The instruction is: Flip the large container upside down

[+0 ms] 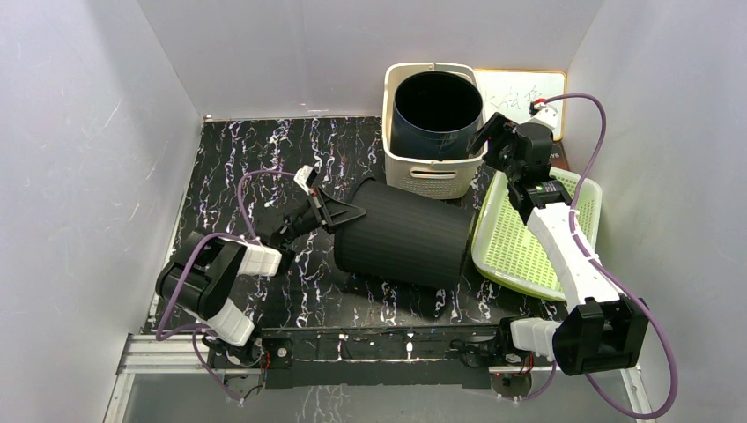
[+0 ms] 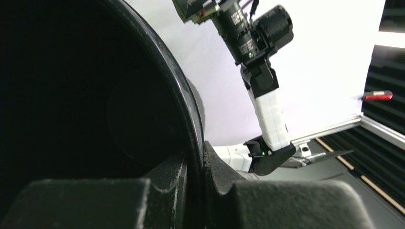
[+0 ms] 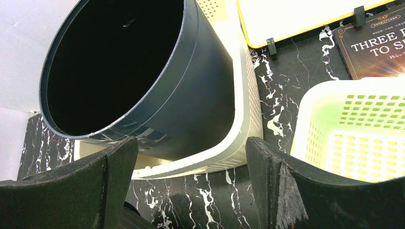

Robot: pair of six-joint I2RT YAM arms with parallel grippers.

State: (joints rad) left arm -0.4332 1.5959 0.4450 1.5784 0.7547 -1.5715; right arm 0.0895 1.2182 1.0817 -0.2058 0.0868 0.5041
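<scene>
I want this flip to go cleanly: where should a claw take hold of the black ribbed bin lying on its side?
By the thin rim of its open mouth, coming from the left, one finger inside, one outside. The black ribbed bin lies mouth-left and its body looks too wide to span. The left claw is shut on that rim.

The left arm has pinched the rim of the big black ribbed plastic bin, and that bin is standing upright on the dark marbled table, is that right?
Not quite. The big black ribbed plastic bin is lying on its side on the dark marbled table, not upright; the top external view shows it. The left gripper does pinch its rim.
</scene>
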